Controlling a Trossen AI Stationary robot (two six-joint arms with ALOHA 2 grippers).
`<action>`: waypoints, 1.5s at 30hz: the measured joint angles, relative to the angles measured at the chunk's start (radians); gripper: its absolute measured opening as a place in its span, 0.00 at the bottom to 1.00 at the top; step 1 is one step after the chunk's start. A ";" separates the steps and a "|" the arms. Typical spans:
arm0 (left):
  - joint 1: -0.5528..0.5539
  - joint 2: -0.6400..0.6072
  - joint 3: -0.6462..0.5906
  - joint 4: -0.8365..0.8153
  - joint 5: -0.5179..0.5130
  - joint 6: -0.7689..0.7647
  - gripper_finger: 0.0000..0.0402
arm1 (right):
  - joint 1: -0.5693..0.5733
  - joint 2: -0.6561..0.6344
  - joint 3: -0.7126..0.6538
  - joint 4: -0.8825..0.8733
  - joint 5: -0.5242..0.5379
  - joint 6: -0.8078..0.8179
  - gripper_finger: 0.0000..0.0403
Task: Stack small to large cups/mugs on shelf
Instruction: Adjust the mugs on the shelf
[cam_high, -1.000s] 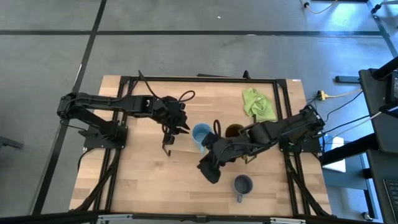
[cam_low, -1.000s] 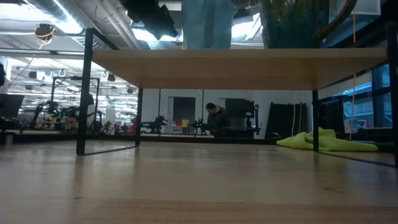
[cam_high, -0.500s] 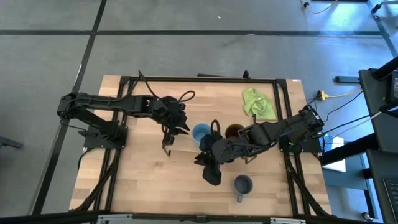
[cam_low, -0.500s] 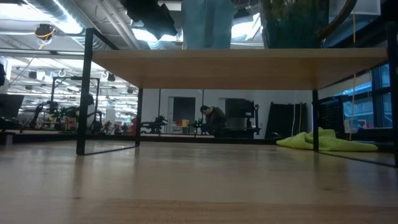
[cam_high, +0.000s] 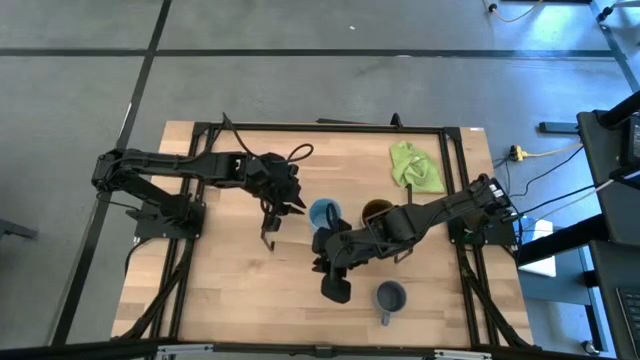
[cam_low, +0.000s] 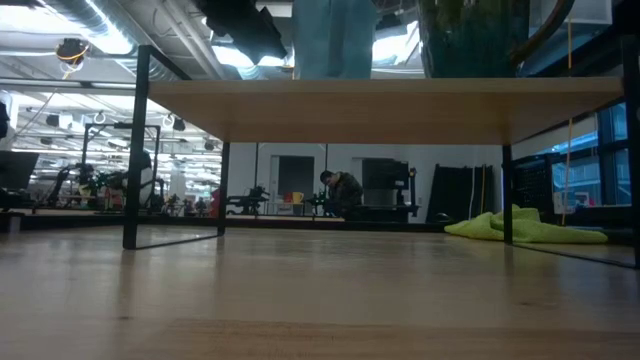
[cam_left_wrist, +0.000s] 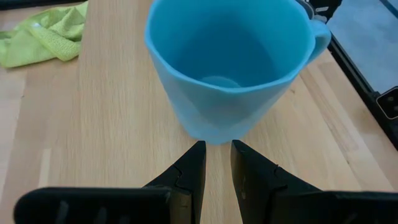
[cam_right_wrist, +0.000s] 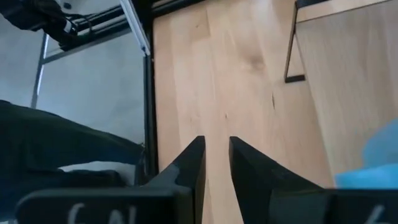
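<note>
Nearest the front table edge, the dark grey-blue mug (cam_high: 390, 297) stood alone on the tabletop, not yet on the shelf (cam_high: 300, 235), and the right gripper (cam_high: 335, 289) hung well to the left of it with its fingers nearly closed on nothing, the arm stretched high across from the right, its gripper pointing away from the mug. Farther back, the light blue mug (cam_left_wrist: 227, 68) and the brown mug (cam_high: 376, 212) sat side by side on the shelf, unstacked, while the left gripper (cam_left_wrist: 216, 163) pointed at the light blue mug, almost shut and empty, its arm reaching in from the left.

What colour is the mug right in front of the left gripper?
Light blue mug; the left wrist view shows it best.
</note>
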 joint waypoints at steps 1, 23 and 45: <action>0.000 0.000 0.000 0.000 0.000 0.000 0.17 | 0.000 0.000 0.000 0.001 0.008 -0.009 0.18; 0.002 0.000 0.000 -0.001 0.023 0.050 0.17 | 0.003 0.000 0.000 -0.071 0.160 -0.043 0.16; 0.002 0.000 0.000 0.000 0.022 0.050 0.17 | 0.003 0.004 0.000 -0.074 0.174 0.025 0.01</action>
